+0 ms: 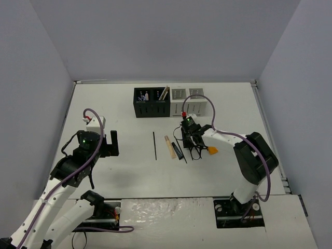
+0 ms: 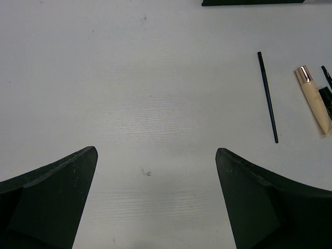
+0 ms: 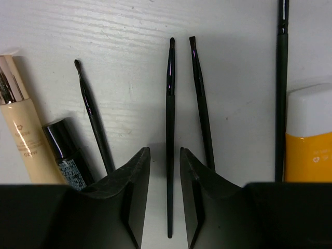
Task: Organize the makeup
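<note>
Right claw (image 3: pixel 165 155) sits low over the makeup (image 1: pixel 179 149) at center-right of the top view. Its jaws are parted only a little, w/ one thin black brush (image 3: pixel 169 129) lying between the fingers (image 3: pixel 129 197). A sliver of tabletop (image 3: pixel 129 31) shows on each side of that brush, so no grip on it.

In the right wrist view, left of that brush lie a second thin brush (image 3: pixel 93 119), a small black tube (image 3: pixel 65 153) and a tan tube (image 3: pixel 23 135) at the frame's left edge. Right of it lie a third brush (image 3: pixel 202 104), a long black pencil (image 3: pixel 281 93), then the orange tube (image 3: pixel 310 140) w/ a white cap.

Left claw (image 2: pixel 155 155) hovers over the tabletop at lower left of the top view, jaws wide apart. A lone black pencil (image 2: pixel 268 96) lies at the right side of the left wrist view, near the tan tube.

Black organizer (image 1: pixel 152 102) & white organizer (image 1: pixel 193 101) stand side by side at top center. A tan stick (image 1: pixel 165 93) leans at the black one's right end.
</note>
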Controlling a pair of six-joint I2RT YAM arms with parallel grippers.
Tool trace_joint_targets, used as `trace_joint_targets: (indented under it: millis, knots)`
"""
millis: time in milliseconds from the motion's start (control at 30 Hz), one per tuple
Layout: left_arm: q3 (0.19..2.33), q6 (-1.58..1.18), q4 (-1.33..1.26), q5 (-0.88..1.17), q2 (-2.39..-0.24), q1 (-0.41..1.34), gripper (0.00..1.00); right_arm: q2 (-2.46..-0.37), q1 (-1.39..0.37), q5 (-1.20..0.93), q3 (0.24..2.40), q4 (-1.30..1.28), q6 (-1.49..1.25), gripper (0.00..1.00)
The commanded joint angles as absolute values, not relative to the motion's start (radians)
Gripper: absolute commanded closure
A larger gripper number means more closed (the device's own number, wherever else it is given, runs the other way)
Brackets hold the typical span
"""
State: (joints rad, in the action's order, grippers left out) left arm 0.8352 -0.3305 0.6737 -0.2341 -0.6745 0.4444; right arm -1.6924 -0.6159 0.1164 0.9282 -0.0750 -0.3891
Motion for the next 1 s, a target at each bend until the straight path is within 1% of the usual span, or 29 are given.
trace_joint_targets:
  millis: [0,67,133,200,267,367,567,767,867,967]
  knots:
    - [0.845,-0.328,0.653,-0.256,-0.671,0.437,0.03,-1.744,-0.617,0.119,1.002,-0.069,-0.377,0.76]
    - [0.845,-0.328,0.652,-0.256,-0.67,0.434,0.03,-1.766,-0.617,0.115,1.011,-0.071,-0.378,0.78]
    - [0.847,-0.328,0.652,-0.256,-0.67,0.433,0.03,-1.782,-0.617,0.111,1.009,-0.071,-0.379,0.84]
    - [0.845,-0.328,0.649,-0.255,-0.67,0.43,0.03,-1.793,-0.617,0.112,1.005,-0.071,-0.38,0.87]
    - [0.844,-0.328,0.649,-0.252,-0.67,0.426,0.03,-1.802,-0.615,0.108,1.002,-0.071,-0.375,0.94]
    - [0.844,-0.325,0.649,-0.249,-0.67,0.423,0.03,-1.793,-0.616,0.113,1.008,-0.072,-0.363,1.0]
    - [0.842,-0.326,0.646,-0.249,-0.669,0.422,0.03,-1.649,-0.636,0.11,1.055,-0.089,-0.328,1.0]
    - [0.842,-0.325,0.643,-0.245,-0.672,0.414,0.03,-1.467,-0.651,0.179,1.16,-0.069,-0.277,1.0]
    - [0.841,-0.326,0.642,-0.244,-0.671,0.41,0.03,-1.422,-0.623,0.226,1.206,-0.013,-0.248,1.0]
    - [0.841,-0.325,0.643,-0.242,-0.673,0.408,0.03,-1.411,-0.59,0.24,1.242,0.128,-0.211,1.0]
